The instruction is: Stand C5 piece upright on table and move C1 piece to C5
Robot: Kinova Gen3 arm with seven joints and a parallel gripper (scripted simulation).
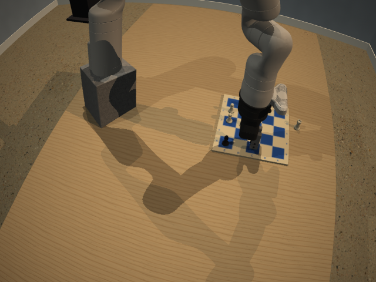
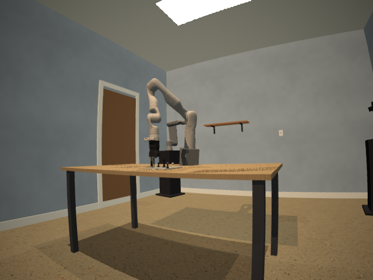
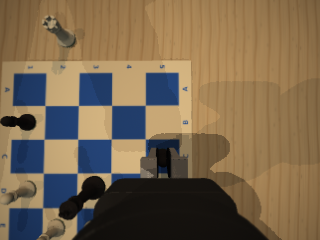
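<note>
My gripper (image 1: 253, 147) (image 2: 152, 163) (image 3: 162, 158) is shut on a small black piece (image 3: 163, 155), whose dark rounded top shows between the fingers in the wrist view. It reaches down low over the blue square C5 of the blue and cream board (image 1: 281, 161) (image 3: 185, 107), at the middle of the board's near edge in the top view. The fingers hide the piece's base, so I cannot tell if it touches the square. A white rook (image 1: 298, 124) (image 3: 60, 32) stands upright on the table, just off the board's A side.
Two white pieces (image 1: 231, 107) (image 1: 229, 118) and a black pawn (image 1: 225, 141) stand along the board's left side. In the wrist view more pieces show: a black pawn (image 3: 18, 121) near B1, a black piece (image 3: 82, 196) and white pieces (image 3: 19, 192) (image 3: 54, 229). The arm's grey base block (image 1: 107, 94) stands far left.
</note>
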